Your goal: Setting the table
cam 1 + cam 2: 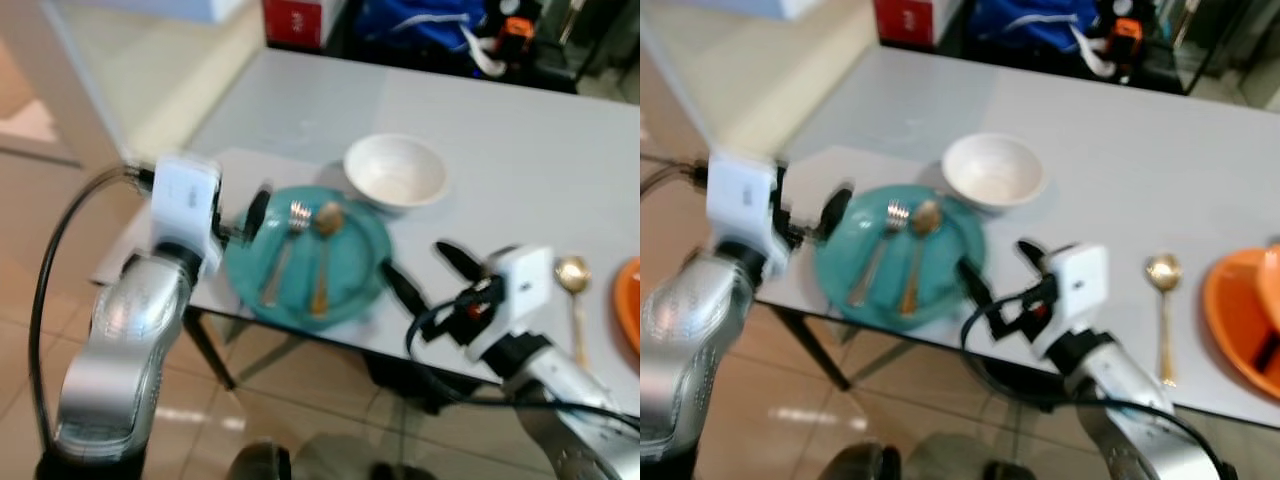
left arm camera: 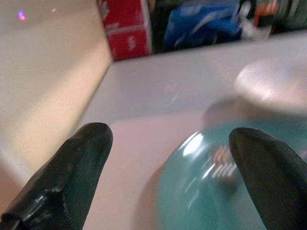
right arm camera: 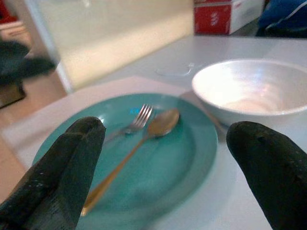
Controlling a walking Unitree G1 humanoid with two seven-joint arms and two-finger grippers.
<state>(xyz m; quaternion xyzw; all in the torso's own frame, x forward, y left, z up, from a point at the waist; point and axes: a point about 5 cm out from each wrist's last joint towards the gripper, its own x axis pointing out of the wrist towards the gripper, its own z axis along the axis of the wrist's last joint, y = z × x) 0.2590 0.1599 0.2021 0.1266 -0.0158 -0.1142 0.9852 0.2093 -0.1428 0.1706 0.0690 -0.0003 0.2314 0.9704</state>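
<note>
White table (image 1: 520, 150) is carrying a teal plate (image 1: 350, 265) near its front edge, with a white bowl (image 1: 396, 170) just behind. Both grippers, left (image 1: 252, 218) and right (image 1: 425, 272), are flanking the plate with fingers spread open. On it are lying a fork (image 1: 285, 245) and spoon (image 1: 323, 250).

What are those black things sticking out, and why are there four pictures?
This is a robot with two silver arms. The black things are the fingers of its grabbing tools. Two pictures come from its head, looking down; two come from cameras on its wrists. On the grey table lies a teal plate with a fork and a gold spoon, a white bowl behind it, another gold spoon and an orange dish. The left tool and right tool are open at the plate's sides, holding nothing.
</note>
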